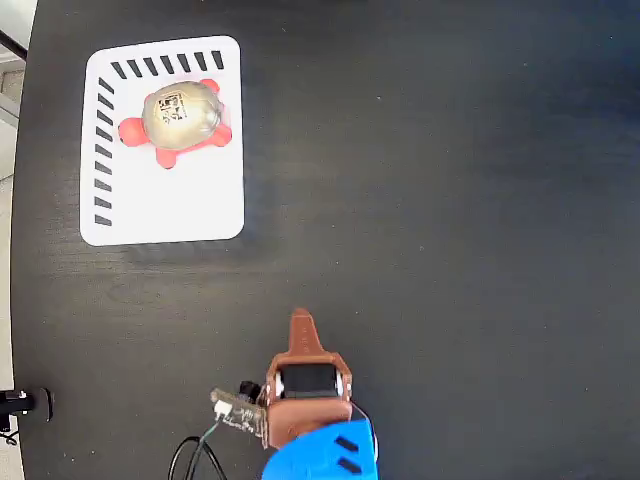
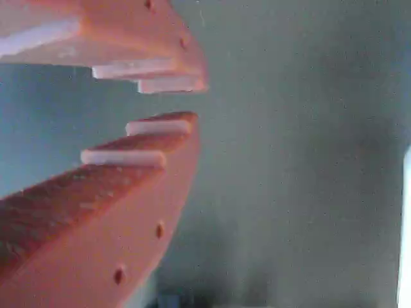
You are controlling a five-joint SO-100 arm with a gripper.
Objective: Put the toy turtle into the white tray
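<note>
Your toy turtle (image 1: 181,120) already sits inside the white tray (image 1: 170,205) at the table's (image 1: 450,200) upper left, so the placing looks done. Well apart at bottom centre, your claw (image 1: 301,322) is empty, its tips slightly parted in the wrist view.

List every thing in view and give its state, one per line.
toy turtle: upright, lying inside the tray near its top end, free of the hand.
white tray: flat on the table, holding the turtle.
hand: empty, fingers slightly apart, away from the tray.
table: dark, bare around the tray.
</note>
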